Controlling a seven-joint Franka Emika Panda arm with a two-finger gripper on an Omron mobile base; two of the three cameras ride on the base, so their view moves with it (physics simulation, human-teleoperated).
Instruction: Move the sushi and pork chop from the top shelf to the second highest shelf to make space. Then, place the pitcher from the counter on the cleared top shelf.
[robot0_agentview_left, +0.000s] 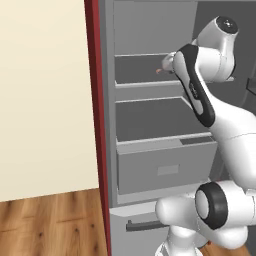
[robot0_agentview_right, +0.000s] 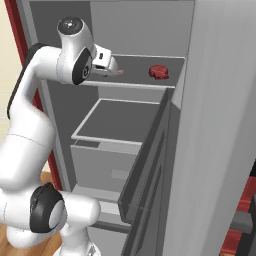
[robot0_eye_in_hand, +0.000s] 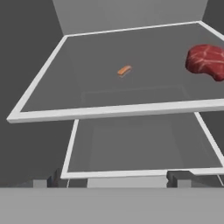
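We see our arm rising from its base in a tall bend, the upper link sloping up and forward to a rounded elbow at the top, then folding toward the wrist. The hand reaches out roughly level from that top joint. Our gripper points forward, and in the hand view its two dark fingertips stand far apart at the bottom edge, jaws spread wide with nothing between them.

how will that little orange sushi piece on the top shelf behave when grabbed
The sushi looks tiny and low on the top shelf, so it is probably light and may slide when nudged. Its flat shape likely won't roll. Wide-open jaws must close far.
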